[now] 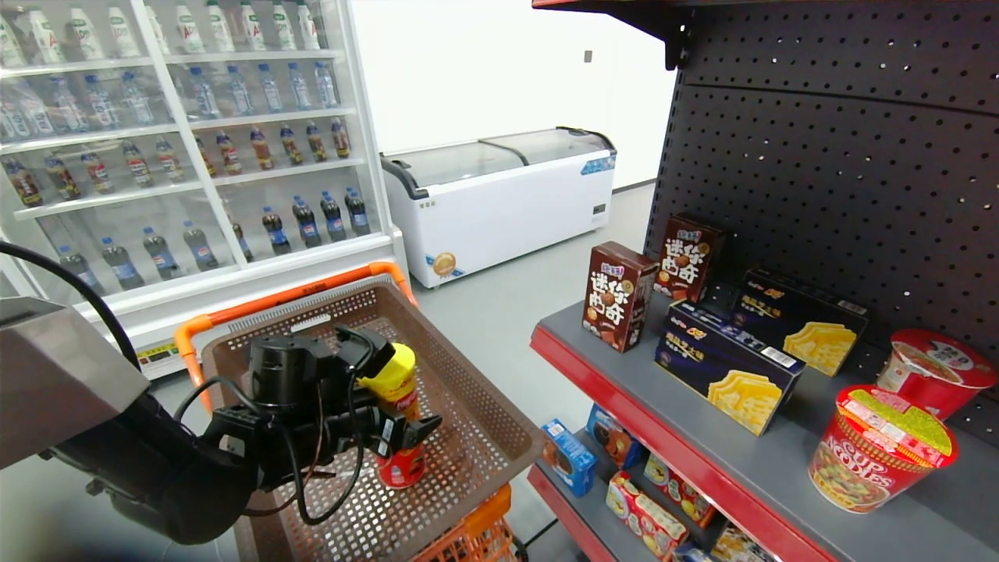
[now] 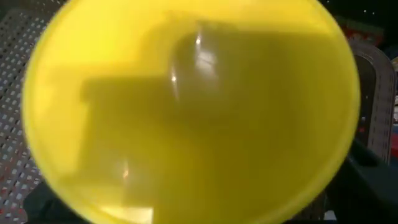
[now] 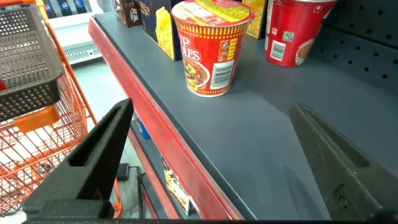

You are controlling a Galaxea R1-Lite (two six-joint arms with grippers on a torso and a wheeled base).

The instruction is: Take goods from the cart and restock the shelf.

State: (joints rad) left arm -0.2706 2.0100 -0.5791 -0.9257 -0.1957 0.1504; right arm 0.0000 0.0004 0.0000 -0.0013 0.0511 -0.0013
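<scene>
Canister: a tall red canister (image 1: 401, 468) with a yellow lid (image 2: 193, 112), upright in the cart basket (image 1: 476, 406) at the near left, well apart from the shelf (image 1: 702, 437) on the right
Left hand: the left hand (image 1: 406, 431) is open around the canister's middle, one finger on each side, just below the lid; whether its base touches the basket floor I cannot tell
Right hand: the right hand (image 3: 214, 168) hangs with its fingers spread wide and holding nothing, over the near edge of the shelf, near a cup of noodles (image 3: 211, 46)
Handling: probably light with thin, stiff walls; the smooth, round side may slip or turn; a hard squeeze could dent it
Where to hold: mid-body, across the width; the lid may pop off if pulled
Risk: tall and narrow, so it may tip when set down; keep it upright
</scene>
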